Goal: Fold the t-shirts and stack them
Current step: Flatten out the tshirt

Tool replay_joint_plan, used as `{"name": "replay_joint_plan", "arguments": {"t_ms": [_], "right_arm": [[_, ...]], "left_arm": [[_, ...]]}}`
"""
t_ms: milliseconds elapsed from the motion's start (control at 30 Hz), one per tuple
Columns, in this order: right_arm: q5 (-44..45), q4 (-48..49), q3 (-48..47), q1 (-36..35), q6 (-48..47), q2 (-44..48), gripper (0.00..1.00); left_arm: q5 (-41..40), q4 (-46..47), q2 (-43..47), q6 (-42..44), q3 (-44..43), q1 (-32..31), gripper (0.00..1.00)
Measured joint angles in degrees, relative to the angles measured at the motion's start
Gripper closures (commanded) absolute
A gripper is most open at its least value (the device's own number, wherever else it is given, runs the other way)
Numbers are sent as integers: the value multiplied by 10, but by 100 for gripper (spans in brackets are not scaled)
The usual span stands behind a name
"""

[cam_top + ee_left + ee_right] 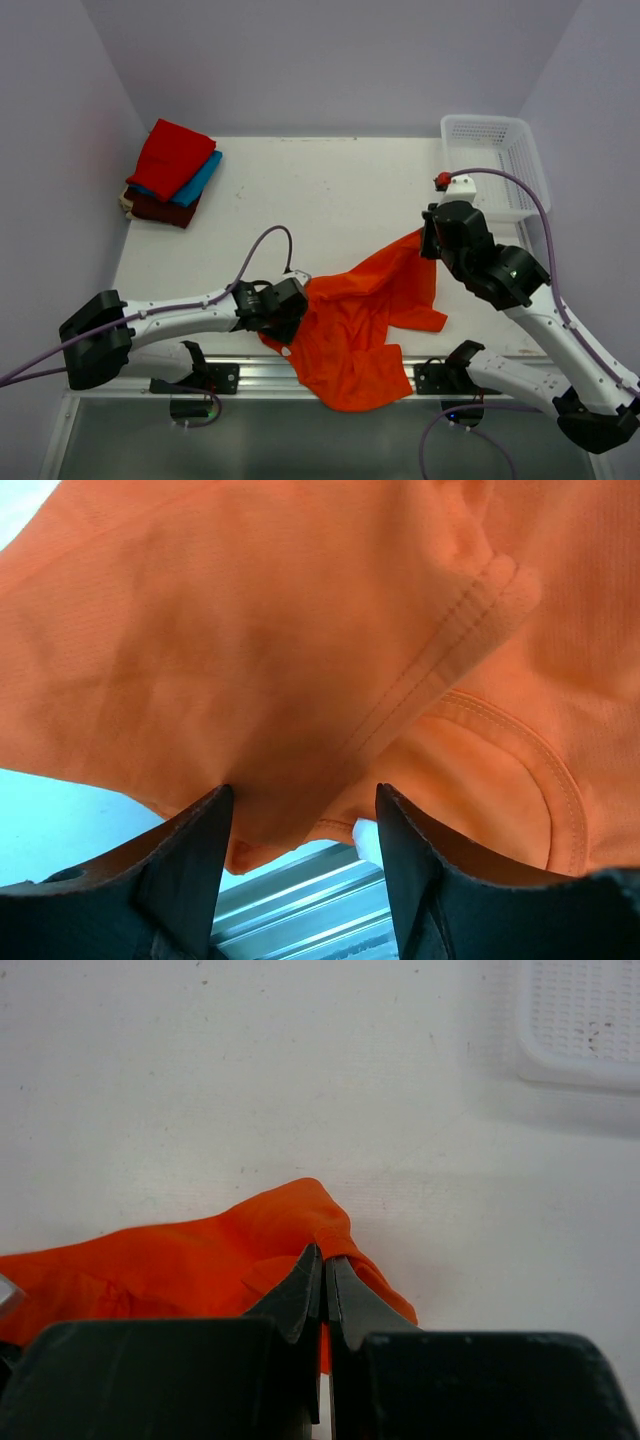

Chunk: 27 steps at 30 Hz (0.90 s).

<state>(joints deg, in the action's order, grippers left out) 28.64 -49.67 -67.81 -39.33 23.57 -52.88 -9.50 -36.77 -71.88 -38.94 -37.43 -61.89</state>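
Observation:
A bright orange t-shirt (360,320) lies crumpled near the table's front edge, its lower part hanging over the rail. My right gripper (428,240) is shut on its far right corner; in the right wrist view the jaws (324,1252) pinch a fold of the orange cloth (200,1260). My left gripper (285,312) sits at the shirt's left edge. In the left wrist view its jaws (302,790) stand apart, with an orange fold and hem (250,630) between the tips, not pinched. A red t-shirt (170,155), a turquoise one (198,180) and a maroon one (160,208) lie folded and stacked at the back left.
A white mesh basket (495,160) stands at the back right, close behind my right arm. The metal rail (250,375) runs along the table's near edge under the hanging cloth. Lilac walls enclose the table on three sides.

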Motion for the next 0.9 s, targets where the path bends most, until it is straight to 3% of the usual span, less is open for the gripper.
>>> {"name": "replay_joint_plan", "arguments": {"t_ms": [133, 200, 267, 533, 667, 700, 733, 833, 900], "right_arm": [[2, -1, 0, 0, -3, 5, 100], [2, -1, 1, 2, -3, 5, 100], [2, -1, 3, 3, -3, 5, 100], [3, -1, 8, 7, -7, 10, 100], [3, -1, 8, 12, -7, 16, 100], [3, -1, 8, 13, -7, 16, 100], [3, -1, 8, 14, -7, 16, 100], [3, -1, 8, 16, -7, 16, 100], [3, -1, 8, 19, -7, 16, 100]], "left_arm": [[18, 7, -9, 2, 1, 0, 43], [24, 11, -19, 4, 1, 0, 56], [28, 12, -25, 3, 1, 0, 78], [24, 9, -25, 6, 0, 0, 100], [16, -2, -24, 6, -4, 0, 100], [16, -3, -21, 6, -5, 0, 92], [16, -3, -18, 6, -6, 0, 75], [21, -2, -10, 6, -7, 0, 57], [25, -2, -10, 5, -7, -2, 53]]}}
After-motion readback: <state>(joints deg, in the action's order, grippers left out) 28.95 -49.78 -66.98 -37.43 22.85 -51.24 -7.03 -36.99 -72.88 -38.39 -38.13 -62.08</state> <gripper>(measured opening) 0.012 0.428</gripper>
